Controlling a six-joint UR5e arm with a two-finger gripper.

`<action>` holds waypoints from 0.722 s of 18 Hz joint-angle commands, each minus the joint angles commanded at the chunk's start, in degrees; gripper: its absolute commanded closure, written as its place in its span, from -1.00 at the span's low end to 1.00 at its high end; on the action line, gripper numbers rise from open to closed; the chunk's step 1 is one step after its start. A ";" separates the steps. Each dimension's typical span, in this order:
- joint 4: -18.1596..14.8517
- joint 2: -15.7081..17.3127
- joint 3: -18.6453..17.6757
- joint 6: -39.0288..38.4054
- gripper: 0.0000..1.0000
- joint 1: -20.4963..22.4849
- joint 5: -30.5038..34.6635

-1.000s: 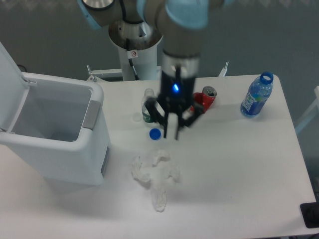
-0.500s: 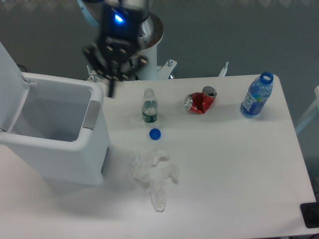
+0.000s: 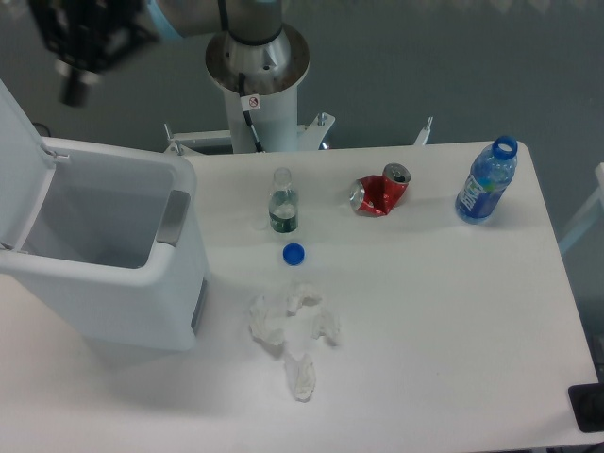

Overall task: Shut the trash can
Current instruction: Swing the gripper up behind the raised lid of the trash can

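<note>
The trash can [image 3: 104, 274] is a large white bin at the left of the table. Its flat white lid [image 3: 17, 160] stands open, tilted up at the far left, and the inside shows. A grey latch [image 3: 172, 218] sits on its right rim. My gripper [image 3: 75, 90] is high at the upper left, above and behind the bin's back edge, to the right of the raised lid. It is dark and blurred, its fingers look close together, and nothing shows in it.
A small clear bottle [image 3: 282, 202] stands mid-table with a blue cap [image 3: 293, 253] beside it. A crushed red can [image 3: 378, 192] and a blue water bottle [image 3: 486, 181] lie to the right. Crumpled white tissue [image 3: 293, 335] lies in front. The robot base [image 3: 257, 71] stands behind.
My gripper has swept from the table's middle, over the cap, up and left to above the bin's back edge. The bin and the other items have not moved.
</note>
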 joint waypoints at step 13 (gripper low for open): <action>-0.53 -1.58 1.14 8.98 0.95 -8.79 1.92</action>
